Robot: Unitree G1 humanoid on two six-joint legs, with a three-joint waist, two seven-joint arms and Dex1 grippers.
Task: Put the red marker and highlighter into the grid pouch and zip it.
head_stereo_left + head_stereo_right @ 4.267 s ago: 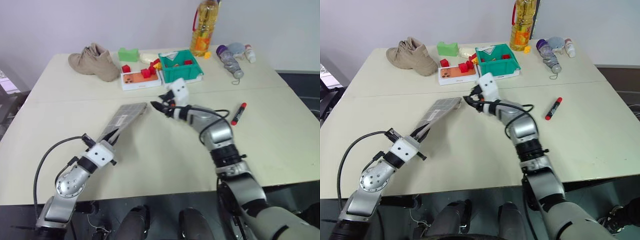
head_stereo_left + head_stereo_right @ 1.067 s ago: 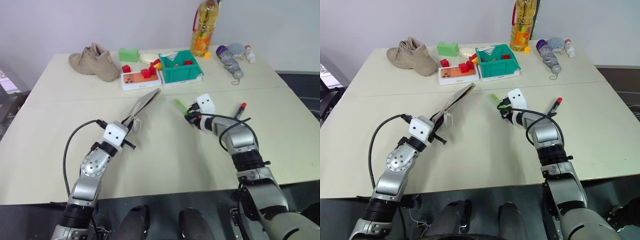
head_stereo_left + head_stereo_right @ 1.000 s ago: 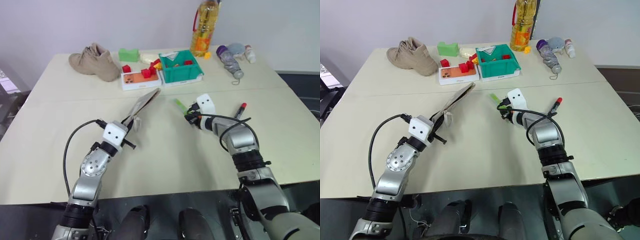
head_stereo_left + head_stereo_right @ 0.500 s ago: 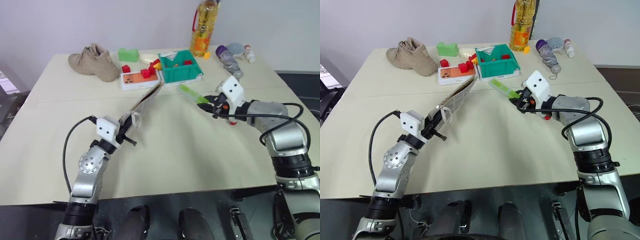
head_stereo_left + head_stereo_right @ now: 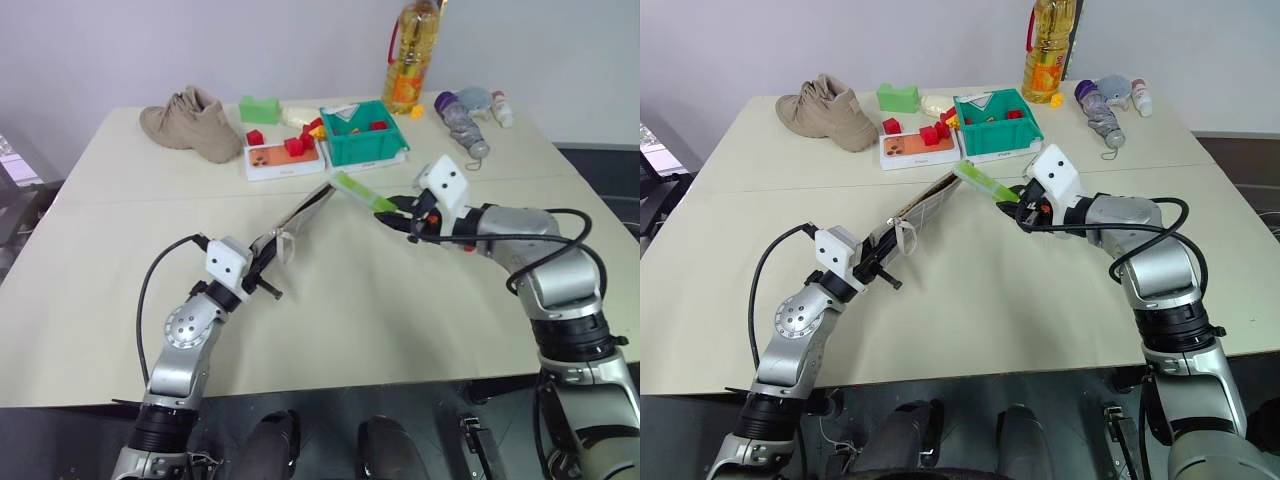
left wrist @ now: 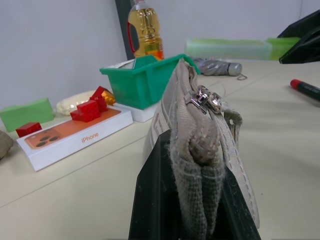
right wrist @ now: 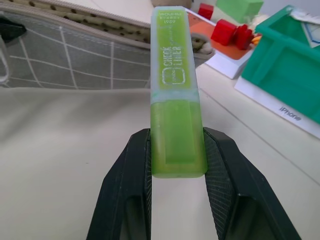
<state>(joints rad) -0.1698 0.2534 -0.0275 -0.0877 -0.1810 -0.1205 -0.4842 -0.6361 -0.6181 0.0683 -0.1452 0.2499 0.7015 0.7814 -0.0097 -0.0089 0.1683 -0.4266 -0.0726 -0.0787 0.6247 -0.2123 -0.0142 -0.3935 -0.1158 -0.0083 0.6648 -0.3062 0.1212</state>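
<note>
- The left gripper (image 5: 268, 258) is clenched on one end of the pouch (image 5: 297, 218), holding it tilted above the table (image 5: 90, 250).
- The right gripper (image 5: 400, 212) grasps the highlighter (image 5: 362, 192), its tip just beside the pouch's raised end.
- The marker (image 6: 306, 89) lies on the table.

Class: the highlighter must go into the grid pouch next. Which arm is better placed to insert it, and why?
The right. The right gripper already clamps the highlighter, whose tip is near the grid pouch mouth. The left gripper is shut on the pouch's other end, holding it up.

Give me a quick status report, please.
Left claw shut on grey grid fabric pouch, held up. Right claw shut on lime-green highlighter, tip near pouch's far end. Slim red marker on table.
</note>
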